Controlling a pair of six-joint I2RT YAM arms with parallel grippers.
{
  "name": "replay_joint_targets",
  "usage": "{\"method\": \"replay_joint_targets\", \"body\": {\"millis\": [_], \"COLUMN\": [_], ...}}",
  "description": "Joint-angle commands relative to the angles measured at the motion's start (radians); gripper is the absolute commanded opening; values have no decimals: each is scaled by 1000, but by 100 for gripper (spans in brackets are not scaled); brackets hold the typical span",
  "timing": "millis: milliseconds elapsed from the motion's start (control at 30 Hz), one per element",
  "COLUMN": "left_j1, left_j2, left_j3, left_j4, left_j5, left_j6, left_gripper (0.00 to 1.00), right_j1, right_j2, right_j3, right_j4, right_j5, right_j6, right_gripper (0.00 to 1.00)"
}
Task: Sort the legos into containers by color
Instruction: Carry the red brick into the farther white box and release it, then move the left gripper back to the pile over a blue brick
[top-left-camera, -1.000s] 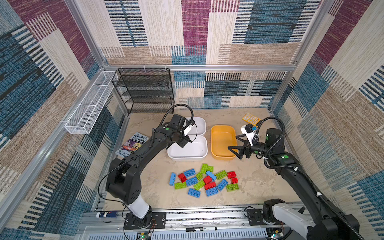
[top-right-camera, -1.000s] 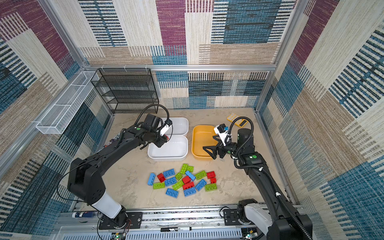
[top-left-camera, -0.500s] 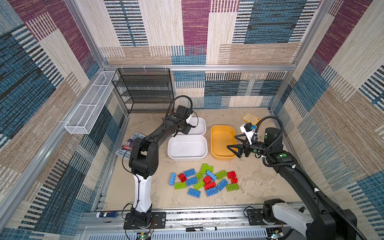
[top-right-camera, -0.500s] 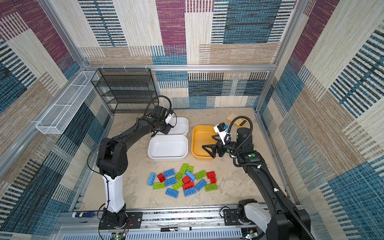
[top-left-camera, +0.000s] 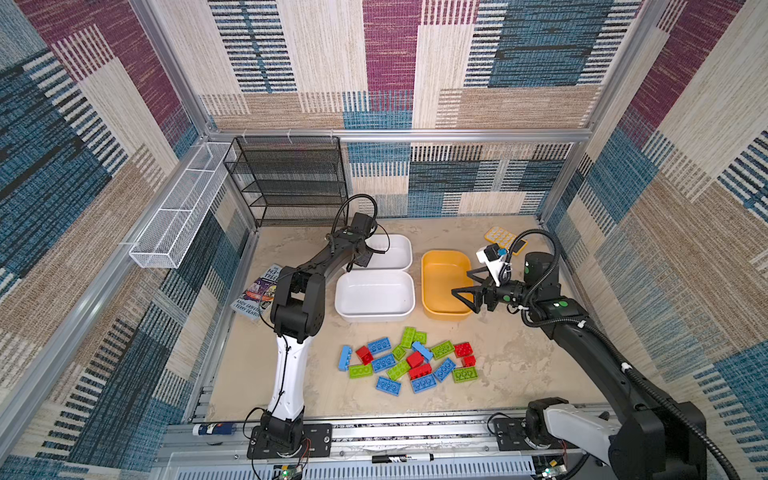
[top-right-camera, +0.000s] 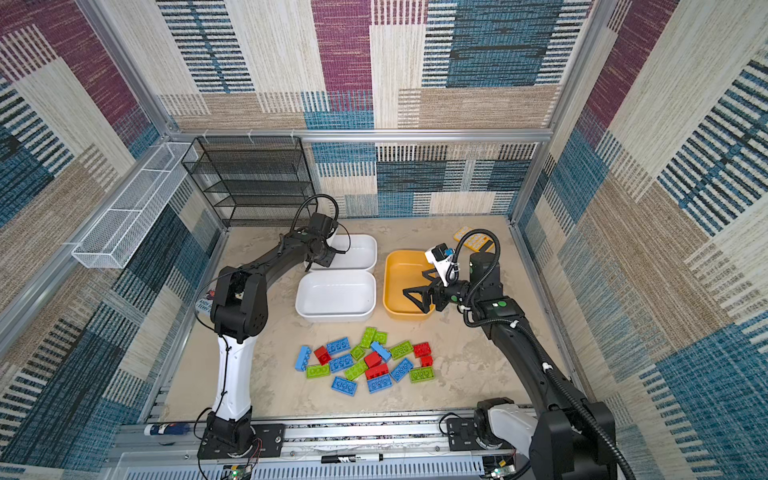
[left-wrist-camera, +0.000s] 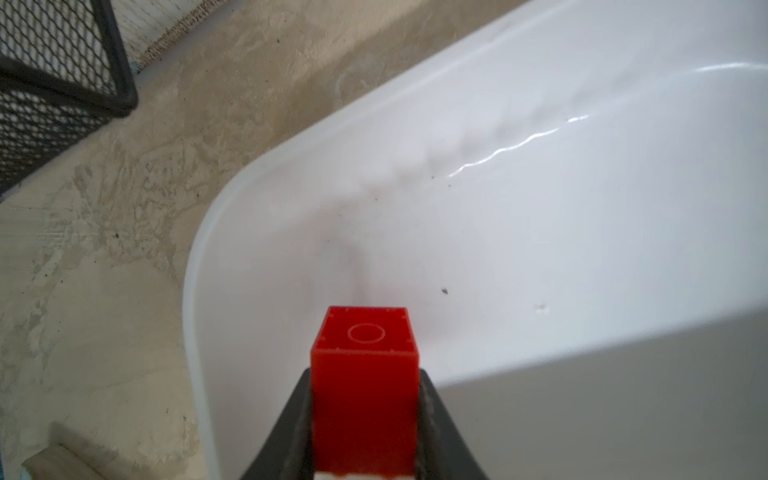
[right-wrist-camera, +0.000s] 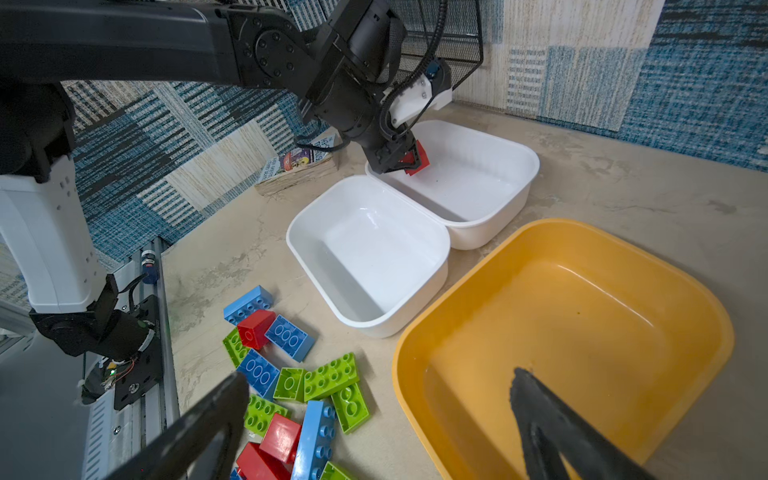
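My left gripper (left-wrist-camera: 364, 415) is shut on a small red lego (left-wrist-camera: 364, 374) and hangs over the left corner of the far white container (top-left-camera: 395, 251), as the right wrist view also shows for the red lego (right-wrist-camera: 417, 160). The near white container (top-left-camera: 374, 293) and the yellow-orange container (top-left-camera: 440, 270) hold nothing. A pile of red, blue and green legos (top-left-camera: 415, 359) lies on the table in front of them. My right gripper (top-left-camera: 463, 286) stands wide open over the yellow container's near right part (right-wrist-camera: 582, 332), with nothing between its fingers.
A black mesh rack (top-left-camera: 291, 178) stands at the back left, with a white wire basket (top-left-camera: 178, 212) on the left wall. A book (top-left-camera: 259, 291) lies left of the tubs. A yellow flat item (top-left-camera: 500, 237) sits at the back right.
My left arm has carried the red lego back from above the near white container to the far white one. The right gripper has barely moved and stays open.
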Motion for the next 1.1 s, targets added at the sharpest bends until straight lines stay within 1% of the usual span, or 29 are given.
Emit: {"method": "replay_joint_targets", "body": {"millis": [0,133,233,300,400,567,667,800,900,967,1067], "left_j1": [-1,-1,-2,-1,-2,-3,-8,-31,-63,-68,-88], "left_j2": [1,-63,-126,-188,-308,-516,-620,-774,-855,-896,-933], "left_j3": [34,34,31,-5,-132,-354,-476,-656,-763,-836,-925], "left_j4": [-35,-81,-183,-258,-305,-346,-393,-395,-409,-409,-402], "left_j5": [-2,18,27,60,127,238,261,323,305,316,316], "left_j6": [-20,-37,-69,-129,-222,-321,-381,-479,-515,-547,-577], "left_gripper": [46,57,61,63,66,66,66,66,66,66,65], "right_j1": [2,2,2,2,2,4,4,7,13,13,16], "right_j2": [8,7,6,4,3,17,21,17,13,5,-1], "right_j3": [16,25,25,21,14,12,12,-4,-6,-12,-17], "right_j4": [7,-6,-12,-12,-8,-5,-15,-20,-40,-41,-59], "right_j5": [5,2,-2,-4,8,-2,-7,-5,13,16,20], "right_j6": [-11,-24,-29,-30,-35,-41,-51,-53,-70,-70,-81], "right_gripper": [99,99,99,99,99,99,99,99,99,99,99]}}
